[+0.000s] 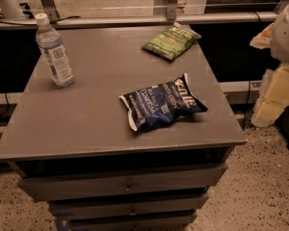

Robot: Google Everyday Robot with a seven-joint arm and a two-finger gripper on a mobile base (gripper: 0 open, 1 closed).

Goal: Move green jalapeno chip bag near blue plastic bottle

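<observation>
In the camera view, the green jalapeno chip bag (172,42) lies flat at the far right corner of the grey surface (86,124). Its long axis runs diagonally from near-left to far-right. The end effector (286,30) appears as a pale shape at the right edge, off the surface. It is open. The bag lies to its left. The blue plastic bottle (54,52) stands upright further left, well apart from the bag. The dark blue chip bag (163,107) lies nearer the front, out of the straight path.

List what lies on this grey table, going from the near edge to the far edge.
Dark blue chip bag → blue plastic bottle → green jalapeno chip bag. The gripper is in view.
</observation>
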